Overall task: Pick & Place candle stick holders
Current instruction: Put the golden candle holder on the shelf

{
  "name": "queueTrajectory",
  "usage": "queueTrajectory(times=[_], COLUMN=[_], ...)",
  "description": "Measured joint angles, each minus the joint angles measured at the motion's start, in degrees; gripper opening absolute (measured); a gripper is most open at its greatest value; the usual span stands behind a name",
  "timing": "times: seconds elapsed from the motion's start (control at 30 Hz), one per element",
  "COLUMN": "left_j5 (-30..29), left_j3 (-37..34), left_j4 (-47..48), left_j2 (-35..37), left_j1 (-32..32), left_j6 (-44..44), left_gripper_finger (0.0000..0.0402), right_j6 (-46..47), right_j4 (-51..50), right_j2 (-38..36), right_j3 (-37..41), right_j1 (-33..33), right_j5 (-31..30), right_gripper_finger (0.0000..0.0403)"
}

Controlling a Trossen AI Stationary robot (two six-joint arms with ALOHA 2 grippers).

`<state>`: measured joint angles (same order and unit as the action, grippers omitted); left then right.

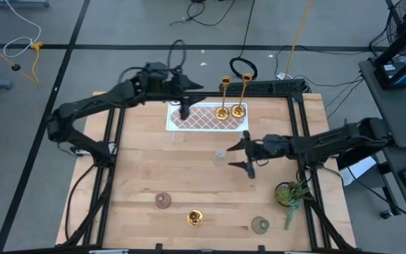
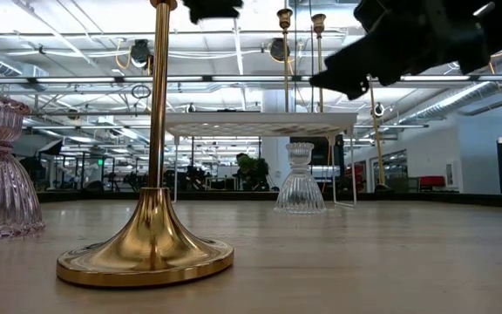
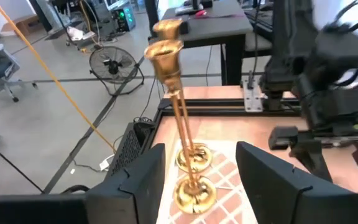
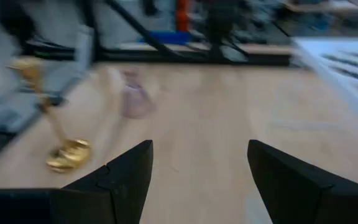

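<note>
Gold candlestick (image 2: 151, 235) stands near the front edge; right gripper (image 1: 244, 156), fingers apart beside the clear cup (image 1: 220, 156), could topple it. Left gripper (image 1: 185, 110) gapes over the tray (image 1: 189, 124).

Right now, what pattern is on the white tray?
The tray has a brown criss-cross lattice on white, clearest in the high view.

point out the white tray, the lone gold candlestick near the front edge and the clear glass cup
white tray (image 1: 189, 120): high view, bare lattice surface left of the two gold candlesticks
lone gold candlestick (image 1: 194, 218): high view, its round top and base seen from above
clear glass cup (image 2: 300, 186): low view, its ribbed flared body
</note>
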<state>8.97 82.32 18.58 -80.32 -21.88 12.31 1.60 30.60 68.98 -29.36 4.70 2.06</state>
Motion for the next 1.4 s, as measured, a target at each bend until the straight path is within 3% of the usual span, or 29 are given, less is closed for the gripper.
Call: queueTrajectory(times=[0.17, 0.47, 0.7, 0.9, 1.07, 1.2, 1.4], left_j5=[0.0, -0.02, -0.04, -0.03, -0.04, 0.0, 0.0], left_j3=[0.0, 0.0, 0.0, 0.0, 0.0, 0.0, 0.0], left_j4=[5.88, 13.92, 18.02, 18.38, 19.01, 18.39, 18.96], left_j2=[7.4, 17.47, 19.95, 19.94, 19.92, 19.92, 19.92], left_j1=[1.06, 1.53, 1.53, 1.57, 1.91, 2.03, 2.09], left_j6=[0.05, -0.47, -0.82, -2.6, -3.11, -2.81, -3.45], left_gripper_finger=[0.0204, 0.0205, 0.0205, 0.0205, 0.0205, 0.0205, 0.0205], right_j6=[0.05, -1.18, 0.56, 3.36, 4.36, 6.89, 4.13], right_j4=[12.71, 12.83, 12.95, 13.15, 12.47, 12.45, 7.79], right_j2=[10.68, 28.78, 38.26, 44.53, 49.31, 51.75, 51.59], right_j3=[-1.95, -15.77, -26.11, -34.84, -41.01, -45.28, -47.14], right_j1=[3.36, 6.0, 7.11, 7.37, 7.66, 7.23, 7.2], right_j5=[5.51, 20.35, 25.16, 37.09, 37.84, 42.94, 43.11], right_gripper_finger=[0.0254, 0.0254, 0.0254, 0.0254, 0.0254, 0.0254, 0.0252])
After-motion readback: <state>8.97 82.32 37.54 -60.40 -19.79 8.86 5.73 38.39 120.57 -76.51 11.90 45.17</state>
